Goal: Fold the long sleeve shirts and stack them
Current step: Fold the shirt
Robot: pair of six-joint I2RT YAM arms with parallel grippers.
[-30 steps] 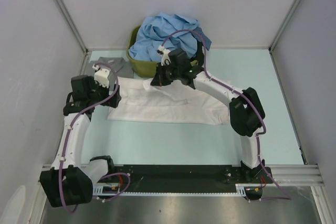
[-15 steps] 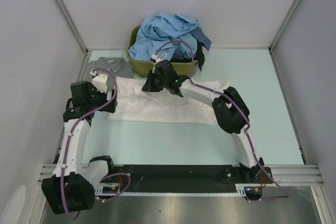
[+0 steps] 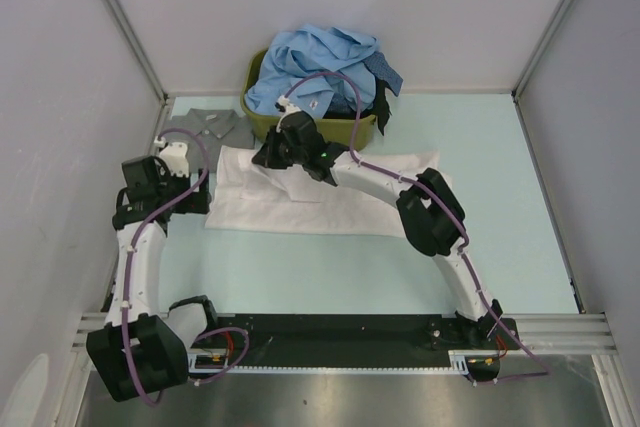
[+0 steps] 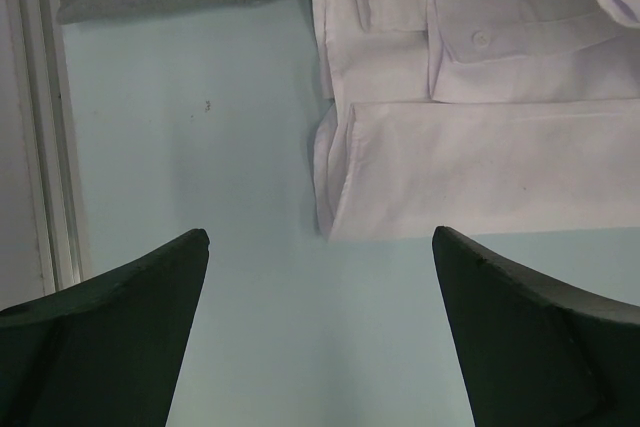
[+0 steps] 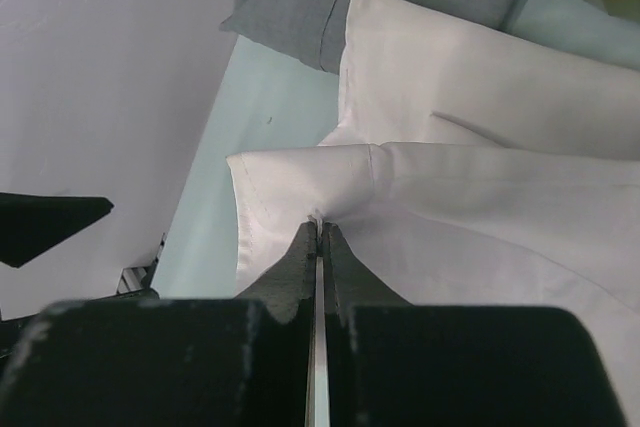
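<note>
Since a second ago both arms have shifted to the left. The left one has drawn back toward the left wall, and the right one has gone from in front of the tub across the cloth, taking a fold of white cloth with it.

At the far left, the left gripper (image 4: 320,237) hangs above the bare table (image 4: 200,147) with its two fingers (image 4: 110,337) spread wide and nothing between them. It is just beside the near left corner of the white shirt (image 3: 280,209), not touching it. Behind it, in the far left corner of the table, the grey shirt (image 3: 205,129) lies flat, and its right edge meets the white shirt.

The white shirt is spread across the middle of the table, partly folded. In the left wrist view its left side shows doubled layers and a cuff (image 4: 480,37) with one button lying on top. Over the left part of this shirt is the right gripper (image 5: 318,232). Its fingers are pressed together and pinch a fold of the white cloth, which is a little raised and gathered at the tips.

Farther right, against the back wall, stands the olive-green tub (image 3: 356,130), touching the far edge of the white shirt. The light blue shirts (image 3: 320,62) are heaped in it above the rim, and a dark shirt (image 3: 384,97) hangs over its right side.
</note>
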